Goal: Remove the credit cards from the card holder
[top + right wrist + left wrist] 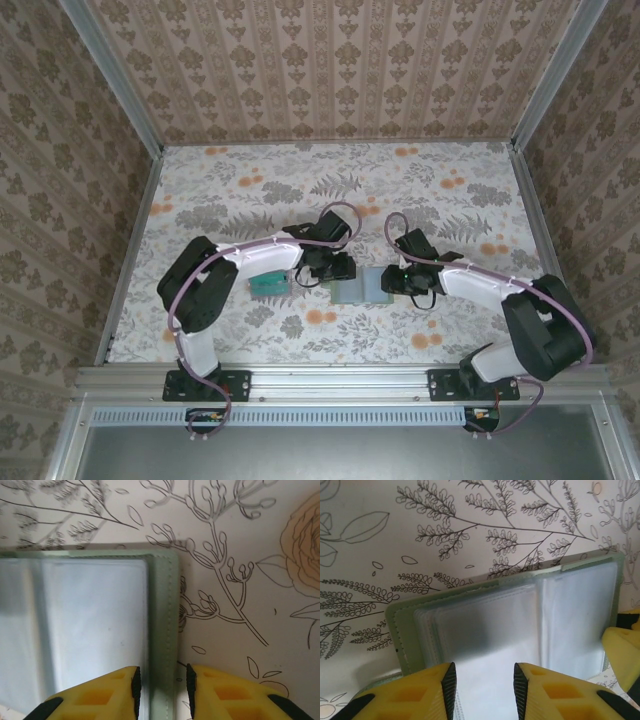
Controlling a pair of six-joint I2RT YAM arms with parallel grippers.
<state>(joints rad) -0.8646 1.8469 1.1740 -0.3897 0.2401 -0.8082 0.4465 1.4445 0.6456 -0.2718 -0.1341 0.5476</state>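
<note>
Flowery cloth (300,190) covers the table, and patterned walls (330,60) stand around it on three sides.

On the left, a small pile of credit cards (268,284) lies flat on the cloth. The top one looks teal. The pile is beside the card holder but not touching it.

Next, the left gripper (483,671) is over the card holder (520,610). Its yellow jaws stand a bit apart, with a clear plastic pocket between them. I cannot tell if they pinch the pocket or just sit above it.

The card holder lies open and flat in the middle, between the two arms. It looks thin, light and bendy. Its see-through pockets look soft and slippery. They are cloudy, so I cannot tell if cards are inside. A card would be stiff and smooth, so it should slide out when pulled by its free edge. The light holder could lift or slip unless one side is held down.

On the right, the right gripper (162,674) is at the holder's green stitched edge. Its jaws are close together with the edge between them. I cannot tell if they squeeze it or only press on it.

The cloth looks flat, with room near the pile for more cards.
</note>
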